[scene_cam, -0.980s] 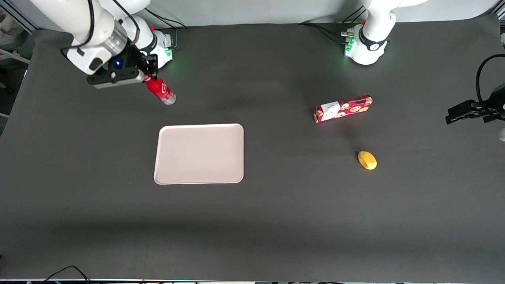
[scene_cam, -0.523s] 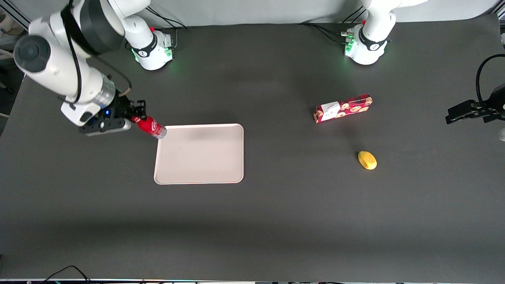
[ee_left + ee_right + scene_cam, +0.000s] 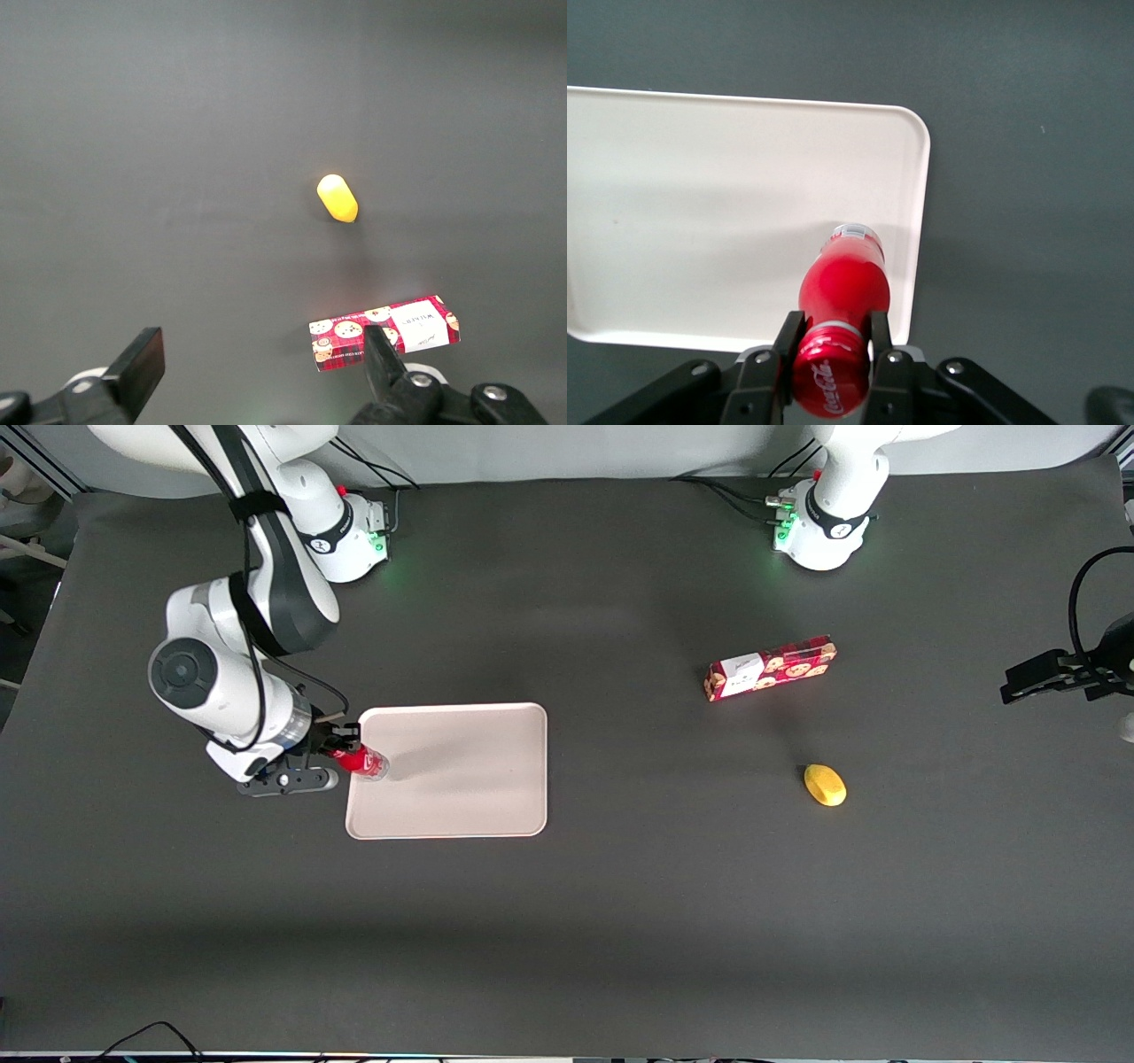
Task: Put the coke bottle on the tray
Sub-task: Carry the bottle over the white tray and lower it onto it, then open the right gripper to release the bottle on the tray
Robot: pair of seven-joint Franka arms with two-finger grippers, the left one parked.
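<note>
A dark grey counter [image 3: 620, 921] is seen carrying all items. A long red cookie box [image 3: 770, 668] lies toward the parked arm's end of the counter, and a small yellow object [image 3: 825, 785] lies near it, nearer to the front camera; both are also seen in the left wrist view, the box [image 3: 385, 332] and the yellow object [image 3: 337, 197] apart from each other. Both are well apart from the tray [image 3: 469, 797], and nothing is seen lying between the tray and the hand.

The hand [image 3: 341, 746] is located at the tray's edge toward the working arm's end and is clenched on the coke bottle [image 3: 361, 761] just below its cap. In the wrist view, one finger [image 3: 786, 334] is seen on each side of the bottle neck [image 3: 831, 333].

The coke bottle [image 3: 840, 301] is red, with white script on its cap and a clear silvery base. It is held tilted, its base over the tray [image 3: 700, 195] just inside the rim. Contact between base and tray cannot be determined.
</note>
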